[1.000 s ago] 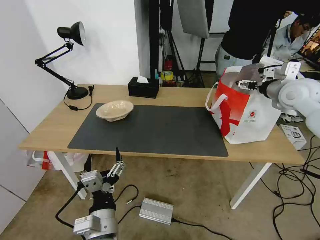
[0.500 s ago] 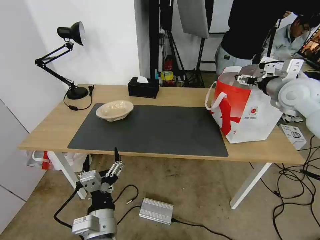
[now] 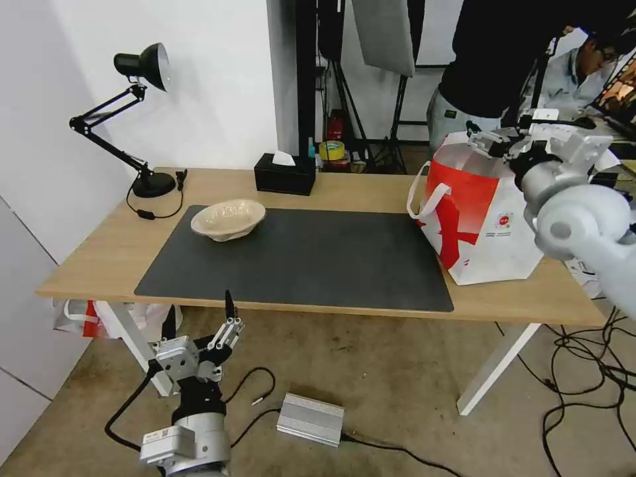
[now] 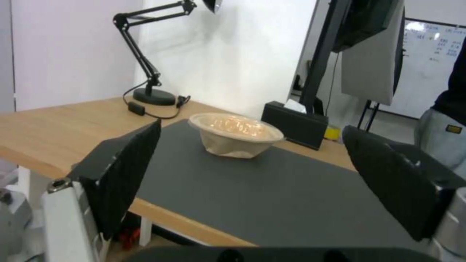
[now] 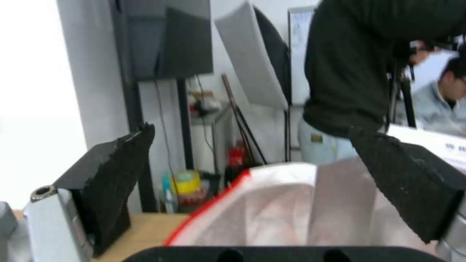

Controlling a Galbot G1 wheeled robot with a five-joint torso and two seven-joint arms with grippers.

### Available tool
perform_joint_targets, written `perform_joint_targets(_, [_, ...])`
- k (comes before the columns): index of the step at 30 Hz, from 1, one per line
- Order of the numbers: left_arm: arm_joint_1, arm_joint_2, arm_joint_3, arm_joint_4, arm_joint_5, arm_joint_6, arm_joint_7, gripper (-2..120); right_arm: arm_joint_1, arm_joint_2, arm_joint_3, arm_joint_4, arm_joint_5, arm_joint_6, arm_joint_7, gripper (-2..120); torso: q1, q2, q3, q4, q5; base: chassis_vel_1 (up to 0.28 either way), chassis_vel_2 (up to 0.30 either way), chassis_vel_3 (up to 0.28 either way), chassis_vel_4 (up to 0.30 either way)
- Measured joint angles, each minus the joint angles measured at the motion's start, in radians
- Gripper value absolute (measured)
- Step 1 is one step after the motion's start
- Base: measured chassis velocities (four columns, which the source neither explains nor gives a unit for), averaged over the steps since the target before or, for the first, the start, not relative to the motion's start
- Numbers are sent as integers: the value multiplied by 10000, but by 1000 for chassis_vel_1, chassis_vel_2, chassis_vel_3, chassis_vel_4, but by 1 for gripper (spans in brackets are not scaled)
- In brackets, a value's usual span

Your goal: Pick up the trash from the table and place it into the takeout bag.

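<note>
A shallow beige pulp bowl (image 3: 228, 219) stands upright on the dark grey mat (image 3: 311, 258) at the left of the table (image 3: 93, 255). The red-and-white takeout bag (image 3: 487, 228) stands on the table's right end, its foil-lined mouth (image 5: 296, 214) open. My right gripper (image 3: 487, 138) hovers just above the bag's rim, open and empty. My left gripper (image 3: 199, 317) is low in front of the table's near edge, open, with its fingers (image 4: 126, 171) spread wide. It faces the bowl (image 4: 236, 134) from well short of it.
A black tissue box (image 3: 285, 174) and a desk lamp (image 3: 142, 126) stand along the table's back edge. A person (image 3: 503, 59) stands right behind the bag. Below are a thin plastic bag (image 3: 86, 317), a silver box (image 3: 310, 419) and cables (image 3: 589, 371).
My right gripper has risen from the bag's mouth to above its rim, and the arm swung nearer the camera. The bag shifted slightly. The left arm barely moved.
</note>
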Motion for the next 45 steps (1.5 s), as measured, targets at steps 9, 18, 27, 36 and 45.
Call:
perform_joint_targets(9, [135, -63, 2, -48, 84, -1, 0, 100, -1621, -194, 1131, 1505, -895, 1275, 566, 100, 0, 0, -1, -2, 0, 0, 0, 0, 0])
perform_joint_targets(18, [347, -125, -126, -182, 190, -18, 0, 100, -1884, -153, 1209, 2446, -1311, 1833, 1218, 100, 0, 1, -1, -1, -1, 0, 0, 0, 0])
perform_joint_targets(27, [642, -469, -324, -389, 377, -50, 0, 100, -2404, 221, 900, 3221, -2090, 2184, 1508, 100, -1, 1, 0, 1, -1, 0, 0, 0, 0])
perform_joint_targets(36, [698, -677, -331, -378, 467, -89, -5, 100, -3858, 473, 1445, 3732, -3119, 2279, 1599, 100, 1, 1, 0, -1, 0, 0, 0, 0, 0])
perform_joint_targets(45, [739, -727, -367, -375, 525, -127, -6, 100, -5194, 792, 2079, 4038, -4327, 2307, 1612, 100, 0, 1, 0, -1, 0, 0, 0, 0, 0])
